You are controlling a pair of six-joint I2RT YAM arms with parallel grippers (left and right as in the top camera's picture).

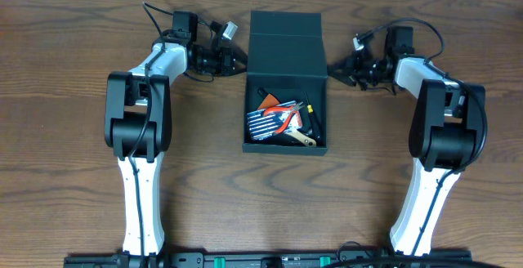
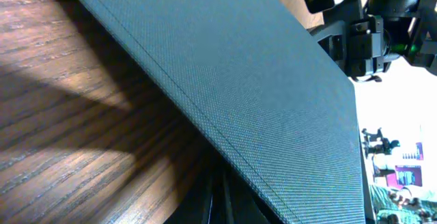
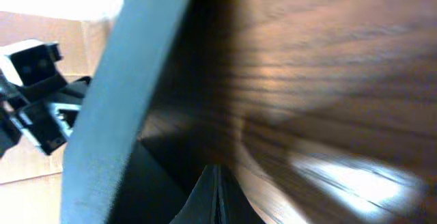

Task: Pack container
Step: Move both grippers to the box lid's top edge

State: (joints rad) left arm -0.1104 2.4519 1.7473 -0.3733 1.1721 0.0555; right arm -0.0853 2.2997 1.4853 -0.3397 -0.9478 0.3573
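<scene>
- The container point(image 1: 286, 149) sits in the middle of the counter point(image 1: 204, 194), between the two arms. Its body is open to the ceiling and its flap lid point(image 1: 286, 43) is folded up at the far side.
- It is already loaded. I can make out red-handled pliers point(image 1: 283, 114), a striped blue-and-white case point(image 1: 263, 124) and some dark slim tools on the right that I can't name.
- The left claw point(image 1: 239, 60) hangs just beside the lid's left edge and the right claw point(image 1: 335, 72) just beside its right edge. Whether either one touches the lid, I can't tell.
- In both wrist views the fingers look pressed together with only a thin seam between them, and nothing is held. The left wrist view is dark around the fingers, so I'm less sure of that one.
- Up close the lid has a fine woven, matte skin with a stitched-looking line. I'd guess it is grippy rather than slick, and a stiff board that swings on its hinge rather than bending.
- With metal tools inside, the body is likely heavy enough to stay put when the lid is nudged.
- Best hold, to my eye, is the lid's free side edges, pushed evenly from both sides. A lopsided shove could twist the hinge or skid the box.
</scene>
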